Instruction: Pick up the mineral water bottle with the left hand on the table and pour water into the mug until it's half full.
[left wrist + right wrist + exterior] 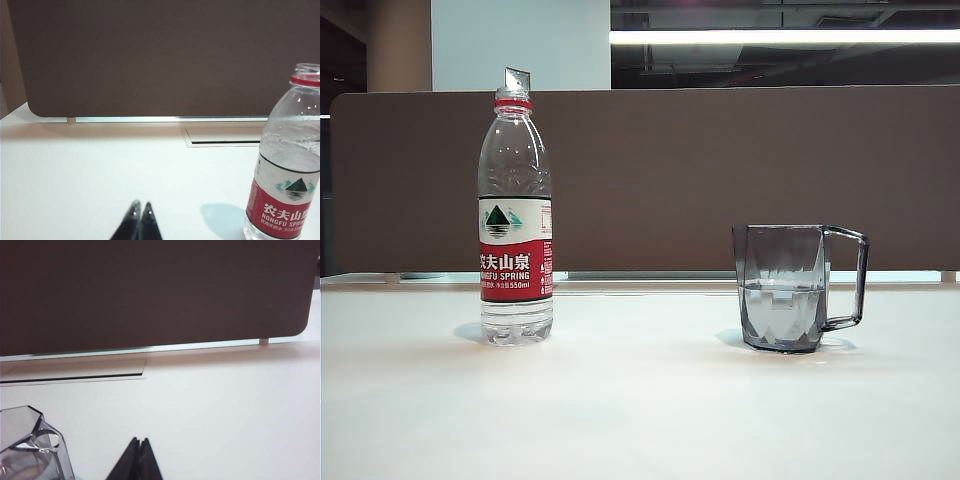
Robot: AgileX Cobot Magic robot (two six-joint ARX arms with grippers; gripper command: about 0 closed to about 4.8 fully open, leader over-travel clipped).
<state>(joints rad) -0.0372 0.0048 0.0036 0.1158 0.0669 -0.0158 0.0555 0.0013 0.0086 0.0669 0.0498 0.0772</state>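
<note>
The tall clear plastic mineral water bottle (516, 215) with the red neck ring and white-and-red label stands upright on the wide flat white surface (640, 410), on the left side of the exterior view. Its cap is off; the mouth is open. Only a shallow layer of water shows at its base. The label carries a green mountain logo and white Chinese characters on the red band.

The translucent smoky-grey faceted plastic mug (788, 287) stands upright on the right side of the same surface, well apart from the bottle. Its angular squared handle points right, away from the bottle. Water inside reaches to about mid-height of the mug.

A brown partition panel (720, 170) runs along the far edge of the surface, behind both items.

Neither arm appears in the exterior view. In the left wrist view, the left tool (140, 206) sits well above the surface, its two dark fingertips pressed together with nothing between them. The bottle stands near it, off to one side, not touching.

In the right wrist view, the right tool (140, 441) likewise has its fingertips closed against each other and empty. The mug's rim and handle appear close beside it, apart from the tips.
</note>
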